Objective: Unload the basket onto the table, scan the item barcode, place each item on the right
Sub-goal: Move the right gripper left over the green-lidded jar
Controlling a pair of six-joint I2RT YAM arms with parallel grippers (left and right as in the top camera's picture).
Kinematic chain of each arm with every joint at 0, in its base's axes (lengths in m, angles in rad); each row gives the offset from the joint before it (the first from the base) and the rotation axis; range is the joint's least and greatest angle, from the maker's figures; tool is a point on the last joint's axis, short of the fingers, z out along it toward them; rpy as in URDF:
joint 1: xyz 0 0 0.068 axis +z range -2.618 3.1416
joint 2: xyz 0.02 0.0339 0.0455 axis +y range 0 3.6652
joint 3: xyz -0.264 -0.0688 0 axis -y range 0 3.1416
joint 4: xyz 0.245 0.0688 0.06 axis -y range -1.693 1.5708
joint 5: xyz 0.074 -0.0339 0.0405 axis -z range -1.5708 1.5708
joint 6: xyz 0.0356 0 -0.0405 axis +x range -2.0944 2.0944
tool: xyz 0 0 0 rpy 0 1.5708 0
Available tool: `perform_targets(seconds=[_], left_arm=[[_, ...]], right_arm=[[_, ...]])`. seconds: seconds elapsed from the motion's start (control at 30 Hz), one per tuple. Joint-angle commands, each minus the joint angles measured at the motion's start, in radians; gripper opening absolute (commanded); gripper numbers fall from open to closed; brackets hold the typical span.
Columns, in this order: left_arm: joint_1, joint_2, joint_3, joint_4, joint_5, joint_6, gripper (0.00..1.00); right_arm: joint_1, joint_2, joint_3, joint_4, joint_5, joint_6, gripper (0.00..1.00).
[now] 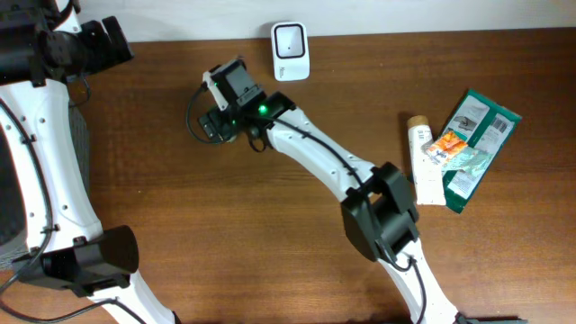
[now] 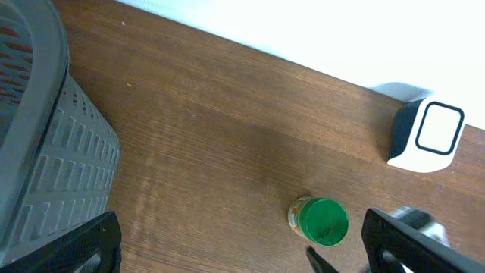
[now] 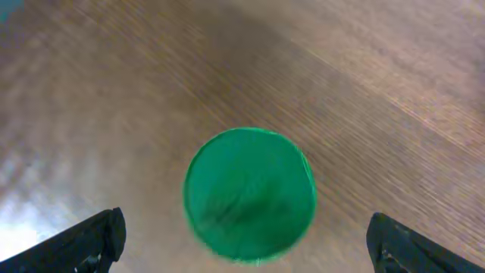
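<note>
Overhead: white scanner [image 1: 291, 50] stands at the back edge of the wooden table [image 1: 180, 216] and serves as the reference for everything else. The right arm reaches diagonally across the table, and the right gripper [image 1: 216, 120] sits just left of the scanner and a little nearer the front, covering the task item from this angle. Right wrist view: the green-capped jar [image 3: 250, 195] stands upright on the wood, seen lid-on. It is centred between the two fingers [image 3: 91, 243], which are spread wide with clear wood showing on both sides of the cap, so there is no contact. Left wrist view: the same jar is near the scanner on its left, with an orange label edge showing under the cap. The left gripper [image 2: 241, 227] hangs above the table with its fingers far apart and nothing between them. A grey slotted basket [image 2: 53, 152] is well to the scanner's left. Well to the scanner's right lie a white tube [image 1: 425, 166] and a green packet [image 1: 481, 135], touching, with an orange sachet [image 1: 447, 142] on top of them.
</note>
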Motion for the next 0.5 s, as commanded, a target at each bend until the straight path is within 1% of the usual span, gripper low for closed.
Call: perform_targets(seconds=[0.0, 0.17, 0.3, 0.4, 0.47], left_arm=[[0.0, -0.005, 0.004, -0.001, -0.008, 0.012, 0.99], [0.0, -0.005, 0.004, -0.008, -0.008, 0.012, 0.99], [0.0, -0.004, 0.004, -0.036, -0.008, 0.012, 0.99], [0.0, -0.004, 0.004, -0.047, -0.008, 0.012, 0.99], [0.0, -0.004, 0.004, -0.046, -0.008, 0.012, 0.99]], right_arm=[[-0.006, 0.044, 0.011, 0.039, 0.036, -0.015, 0.98], [-0.004, 0.074, 0.011, 0.077, -0.046, -0.037, 0.98], [-0.004, 0.108, 0.011, 0.096, -0.048, -0.037, 0.98], [-0.006, 0.111, 0.011, 0.114, -0.045, -0.037, 0.84], [-0.007, 0.111, 0.011, 0.109, -0.045, -0.037, 0.82]])
